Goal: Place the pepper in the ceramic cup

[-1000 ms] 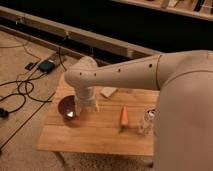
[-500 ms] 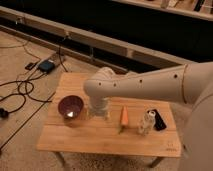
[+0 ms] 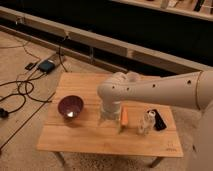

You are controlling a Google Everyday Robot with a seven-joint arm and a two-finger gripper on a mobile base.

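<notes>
Nothing is done yet: the pepper (image 3: 123, 115) lies flat on the tabletop (image 3: 75, 137), right of the purple bowl (image 3: 70, 106), long axis running near to far; which end bears the stem is unclear. The claw (image 3: 107, 118) hangs just left of it, spread wide, empty. The ceramic cup is out of sight. Grasping, carrying, dropping remain.

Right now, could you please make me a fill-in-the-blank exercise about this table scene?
1. The orange pepper lies on the wooden ____.
2. The pincer hangs low between the purple bowl and the ____.
3. Between the pepper and the black object stands a clear ____.
Missing words: table; pepper; bottle.
</notes>
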